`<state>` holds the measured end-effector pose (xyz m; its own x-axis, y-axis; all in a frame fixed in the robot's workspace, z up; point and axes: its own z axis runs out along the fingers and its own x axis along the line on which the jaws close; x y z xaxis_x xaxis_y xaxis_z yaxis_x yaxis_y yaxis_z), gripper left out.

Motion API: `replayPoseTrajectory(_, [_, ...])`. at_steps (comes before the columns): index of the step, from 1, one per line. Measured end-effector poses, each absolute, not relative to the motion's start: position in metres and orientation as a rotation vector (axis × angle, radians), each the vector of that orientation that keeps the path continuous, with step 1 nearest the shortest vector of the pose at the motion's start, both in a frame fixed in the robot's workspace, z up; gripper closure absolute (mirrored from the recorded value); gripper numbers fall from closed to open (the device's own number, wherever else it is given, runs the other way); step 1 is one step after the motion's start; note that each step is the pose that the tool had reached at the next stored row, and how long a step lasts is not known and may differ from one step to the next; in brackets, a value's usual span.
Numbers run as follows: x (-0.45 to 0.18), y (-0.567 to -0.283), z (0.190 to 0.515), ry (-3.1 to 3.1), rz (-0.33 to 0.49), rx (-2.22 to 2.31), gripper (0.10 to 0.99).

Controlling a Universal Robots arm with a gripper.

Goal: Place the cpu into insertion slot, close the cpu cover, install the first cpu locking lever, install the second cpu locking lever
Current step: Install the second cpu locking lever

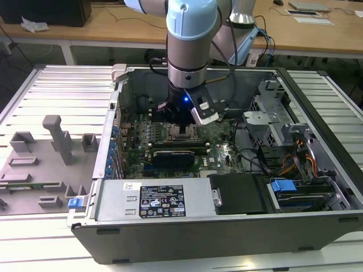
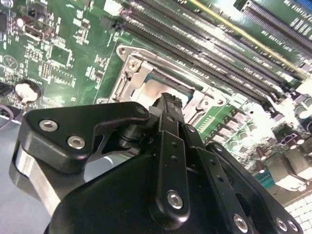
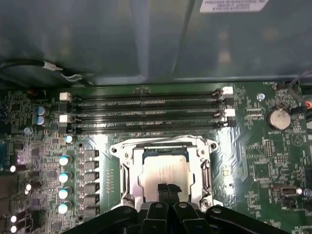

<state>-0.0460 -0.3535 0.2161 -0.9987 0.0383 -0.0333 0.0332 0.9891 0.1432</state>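
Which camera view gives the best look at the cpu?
The first wrist view: the cpu lies in full sight inside the insertion slot. In the second wrist view the gripper hides most of it. In the exterior view it is a small pale patch under the arm.

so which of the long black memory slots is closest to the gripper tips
The long black memory slot bordering the silver-framed square socket in the first wrist view. The other parallel slots lie farther beyond it, toward the case wall. The black gripper sits over the socket's pale chip.
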Motion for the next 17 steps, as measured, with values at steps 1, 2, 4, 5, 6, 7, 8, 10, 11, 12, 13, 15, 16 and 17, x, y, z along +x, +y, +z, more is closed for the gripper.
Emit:
replayPoseTrajectory(1, [-0.046,-0.353,0.216,3.094,0.222,0.047,0.980])
replayPoseTrajectory(2, [-0.046,-0.353,0.216,3.090,0.222,0.030,0.980])
replayPoseTrajectory(4, [-0.046,-0.352,0.217,3.090,0.220,0.020,0.980])
replayPoseTrajectory(5, [-0.046,-0.352,0.218,3.091,0.211,0.020,0.980])
replayPoseTrajectory(6, [-0.046,-0.352,0.221,3.091,0.206,0.019,0.980])
replayPoseTrajectory(7, [-0.046,-0.351,0.224,3.091,0.200,0.019,0.980])
replayPoseTrajectory(8, [-0.046,-0.351,0.229,3.092,0.192,0.019,0.980])
replayPoseTrajectory(10, [-0.046,-0.351,0.235,3.092,0.186,0.019,0.980])
replayPoseTrajectory(11, [-0.046,-0.351,0.238,3.092,0.184,0.019,0.980])
replayPoseTrajectory(12, [-0.046,-0.351,0.239,3.092,0.183,0.019,0.980])
replayPoseTrajectory(13, [-0.046,-0.351,0.239,3.092,0.183,0.019,0.980])
replayPoseTrajectory(15, [-0.046,-0.351,0.239,3.092,0.182,0.019,0.980])
replayPoseTrajectory(16, [-0.046,-0.351,0.239,3.092,0.182,0.019,0.980])
replayPoseTrajectory(17, [-0.046,-0.351,0.239,3.092,0.181,0.019,0.980])
